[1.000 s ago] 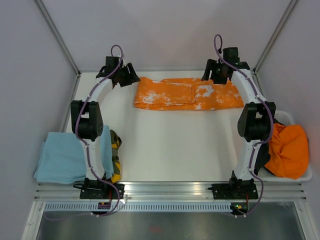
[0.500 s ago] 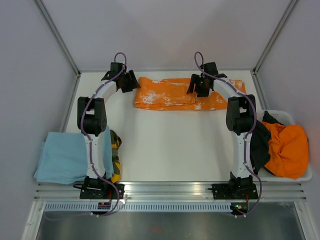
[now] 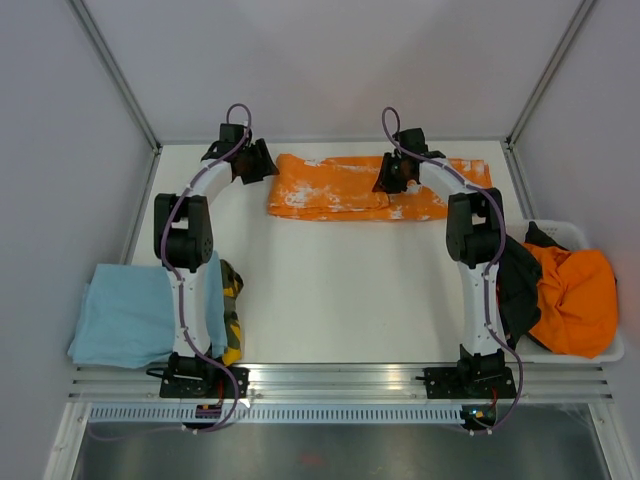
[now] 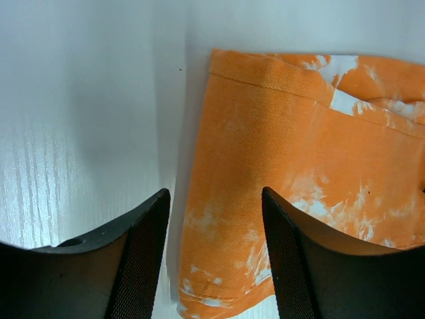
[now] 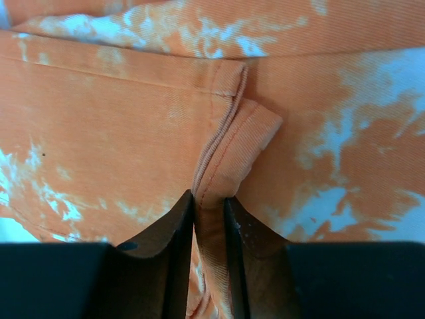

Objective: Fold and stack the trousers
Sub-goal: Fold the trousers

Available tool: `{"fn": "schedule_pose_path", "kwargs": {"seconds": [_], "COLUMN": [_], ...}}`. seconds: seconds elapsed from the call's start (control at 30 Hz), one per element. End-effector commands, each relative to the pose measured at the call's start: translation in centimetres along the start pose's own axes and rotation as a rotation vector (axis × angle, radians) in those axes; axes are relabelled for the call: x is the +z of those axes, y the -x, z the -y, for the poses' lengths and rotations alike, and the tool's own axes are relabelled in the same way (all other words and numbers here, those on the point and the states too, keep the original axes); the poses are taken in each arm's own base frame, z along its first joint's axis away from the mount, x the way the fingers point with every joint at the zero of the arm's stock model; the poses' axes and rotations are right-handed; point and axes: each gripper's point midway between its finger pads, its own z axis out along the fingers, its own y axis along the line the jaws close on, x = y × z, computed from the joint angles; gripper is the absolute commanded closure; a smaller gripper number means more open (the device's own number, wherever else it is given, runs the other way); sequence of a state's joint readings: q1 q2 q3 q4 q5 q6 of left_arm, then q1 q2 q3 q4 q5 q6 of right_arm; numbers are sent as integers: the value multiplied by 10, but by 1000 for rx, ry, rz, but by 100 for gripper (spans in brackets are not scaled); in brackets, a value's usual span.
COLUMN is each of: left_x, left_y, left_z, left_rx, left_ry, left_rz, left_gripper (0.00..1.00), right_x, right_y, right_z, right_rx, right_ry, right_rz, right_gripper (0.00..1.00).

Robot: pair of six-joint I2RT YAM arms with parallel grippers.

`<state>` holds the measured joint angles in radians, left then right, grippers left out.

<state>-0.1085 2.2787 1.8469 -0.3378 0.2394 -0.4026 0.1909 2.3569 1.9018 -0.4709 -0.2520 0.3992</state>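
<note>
Two black right fingers (image 5: 167, 262) pinch a stitched ridge of twill trousers (image 5: 99, 133).

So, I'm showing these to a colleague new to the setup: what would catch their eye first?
The bright orange, white-blotched trousers lie folded along the far edge of the table, the loudest thing in view. The right gripper is shut on a raised seam fold of them, while the left gripper hangs open over their left end. A plain orange garment sits heaped at the right, a light blue cloth at near left.
</note>
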Motion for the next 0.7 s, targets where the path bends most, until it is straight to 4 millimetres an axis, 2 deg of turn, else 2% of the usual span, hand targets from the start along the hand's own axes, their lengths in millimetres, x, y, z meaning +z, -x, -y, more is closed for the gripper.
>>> {"fn": "schedule_pose_path", "kwargs": {"seconds": [0.0,0.1,0.13,0.17,0.27,0.4,0.43,0.47,0.53,0.67], "left_x": [-12,-13,-15,-16,-21,-25,-25,-30,-32,-38], "left_y": [28,30,32,35,43,52,50,58,60,69], "left_z": [6,1,-2,-7,-17,-26,-25,-40,-44,-51], "left_rx": [-4,-23,-29,-41,-83,-155,-161,-184,-186,-189], "left_ry": [-19,-17,-16,-11,-11,-41,-46,-32,-32,-25], "left_rz": [64,65,70,74,91,109,107,125,131,155], "left_gripper": [37,37,37,37,37,38,38,38,38,38], "right_x": [1,4,5,5,2,-10,-18,-23,-38,-63], "right_y": [17,15,16,16,26,50,63,68,86,98], "right_z": [-30,-37,-40,-44,-68,-110,-121,-131,-149,-184], "right_rx": [-18,-17,-16,-11,-14,-1,-6,-14,-17,-43], "right_ry": [78,96,105,116,189,312,338,363,416,554], "right_rz": [49,45,48,48,77,148,178,190,239,278], "right_gripper": [71,89,97,100,100,100,100,100,100,100]}}
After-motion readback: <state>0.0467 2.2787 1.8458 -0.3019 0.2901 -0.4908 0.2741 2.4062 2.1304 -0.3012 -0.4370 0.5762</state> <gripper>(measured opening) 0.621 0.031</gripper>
